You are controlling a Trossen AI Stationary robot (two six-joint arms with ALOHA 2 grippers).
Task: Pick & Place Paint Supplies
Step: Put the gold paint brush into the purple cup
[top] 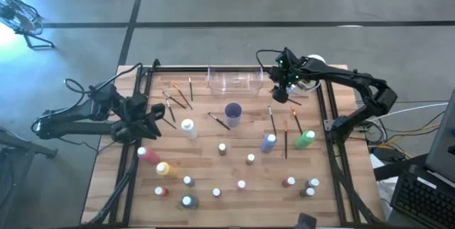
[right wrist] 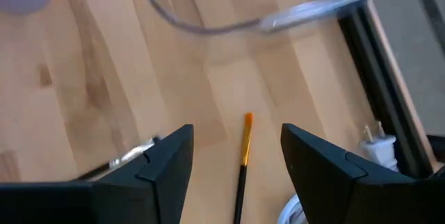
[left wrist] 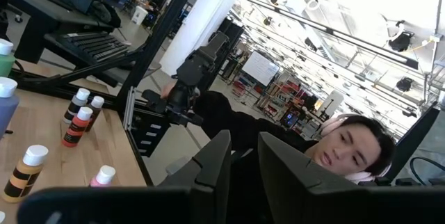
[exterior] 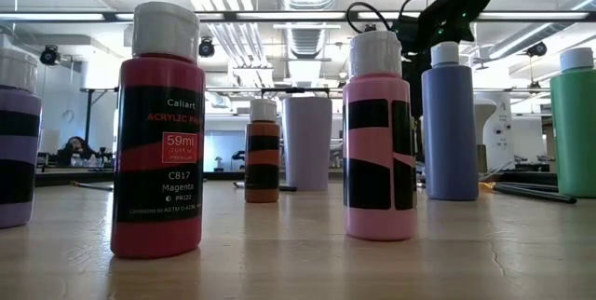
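I see a wooden surface (top: 234, 179) carrying a clear tray (top: 234, 80) at its far edge. Nearer than the tray stands a lavender cup (top: 232, 112); loose paintbrushes (top: 179, 97) lie to either side of it, and small paint bottles (top: 242, 184) stand scattered nearer still.

Cup (top: 232, 112) before bin (top: 235, 80); bottles (top: 242, 184) nearer.

A paintbrush (right wrist: 243, 161) between the right gripper's (right wrist: 236, 156) spread fingers runs off the frame's edge, and the clear container (right wrist: 278, 15) near the tabletop's far edge is blurred.
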